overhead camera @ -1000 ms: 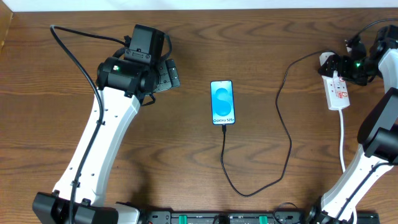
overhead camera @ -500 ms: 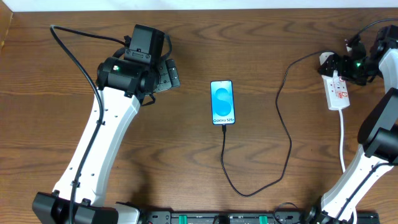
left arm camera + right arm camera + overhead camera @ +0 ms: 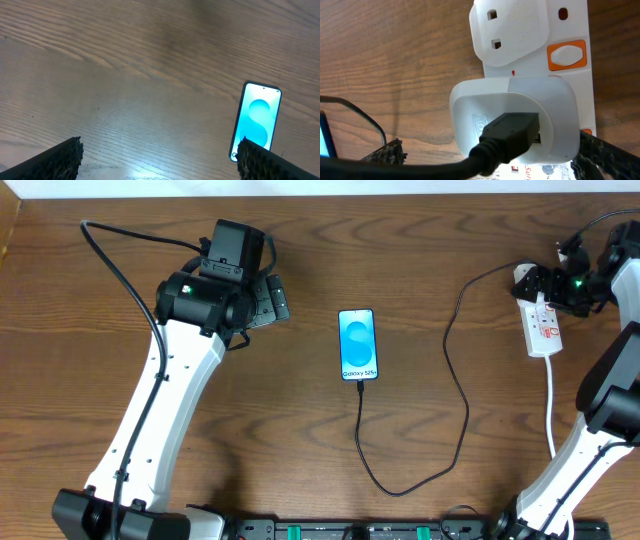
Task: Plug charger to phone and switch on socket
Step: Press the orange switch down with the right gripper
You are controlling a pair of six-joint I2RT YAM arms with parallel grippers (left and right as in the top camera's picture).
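The phone (image 3: pixel 358 344) lies face up mid-table, screen lit blue; it also shows at the right of the left wrist view as the phone (image 3: pixel 257 122). The charger's black cable (image 3: pixel 462 395) runs from the phone's near end in a loop to the white adapter (image 3: pixel 523 276), which sits in the socket (image 3: pixel 545 330) at far right. My right gripper (image 3: pixel 540 285) hovers open over that adapter (image 3: pixel 520 110), fingers standing wide on either side of it, above the socket (image 3: pixel 535 25) and its orange switch (image 3: pixel 566 55). My left gripper (image 3: pixel 268 300) is open over bare wood, left of the phone.
The socket's white cord (image 3: pixel 551 405) trails toward the table's front edge on the right. A black rail (image 3: pixel 400 530) runs along the front edge between the two arm bases. The left arm (image 3: pixel 170 400) stretches diagonally across the left half.
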